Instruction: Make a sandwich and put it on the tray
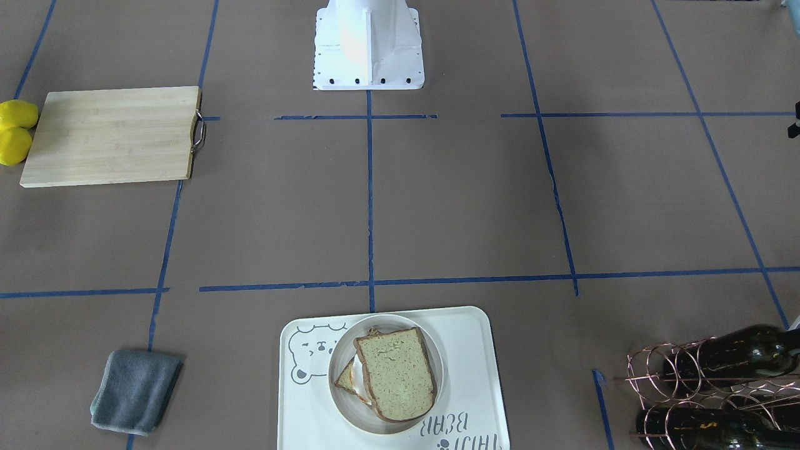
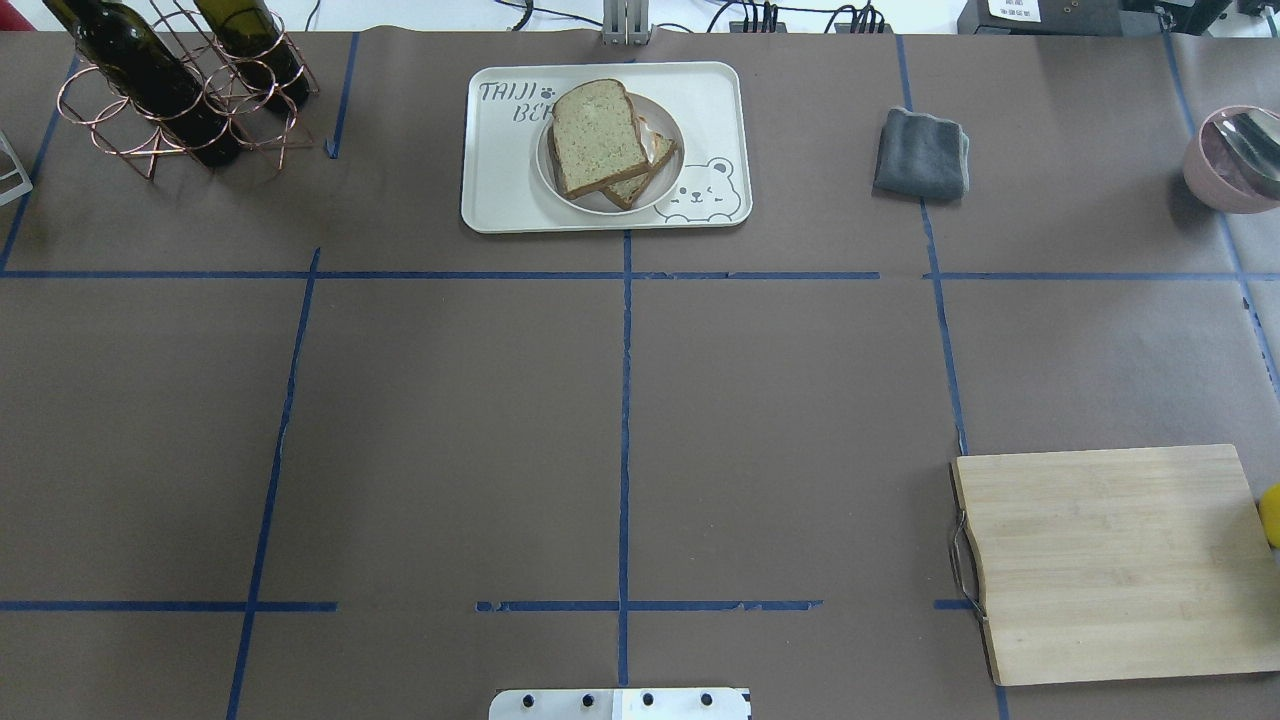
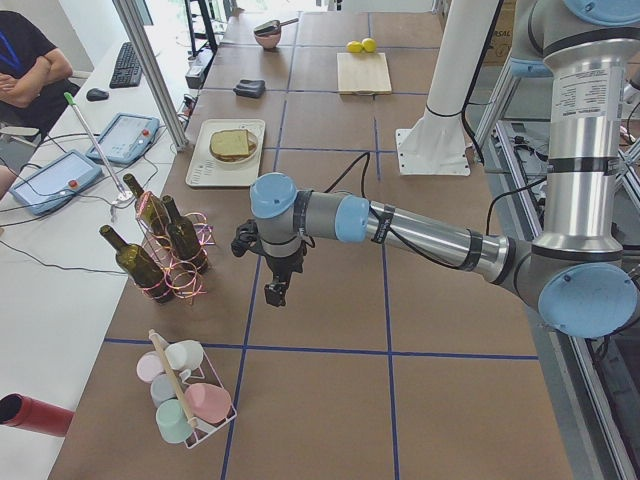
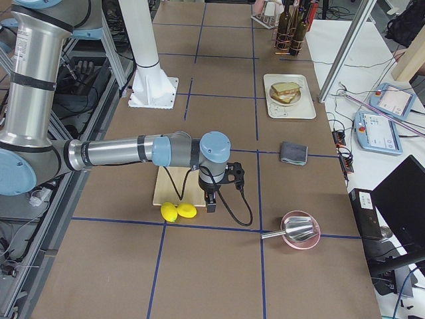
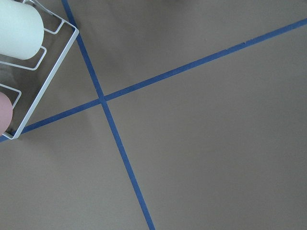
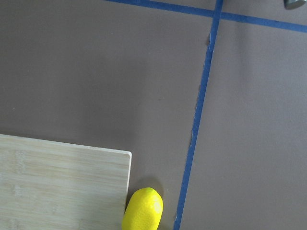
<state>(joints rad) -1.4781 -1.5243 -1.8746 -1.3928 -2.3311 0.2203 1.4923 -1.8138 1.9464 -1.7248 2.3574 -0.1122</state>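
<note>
The sandwich, two greenish-tan bread slices with a bit of egg showing between them, sits on a small round white dish. The dish stands on the cream bear-face tray at the table's operator-side edge; it also shows in the overhead view. My left gripper hangs over bare table near the wine rack, far from the tray. My right gripper hangs over the lemons by the cutting board. Both show only in the side views, and both are open.
A wooden cutting board with a metal handle lies on my right, with two lemons beside it. A grey cloth, a pink bowl with a spoon, a copper rack of wine bottles and a cup rack stand around.
</note>
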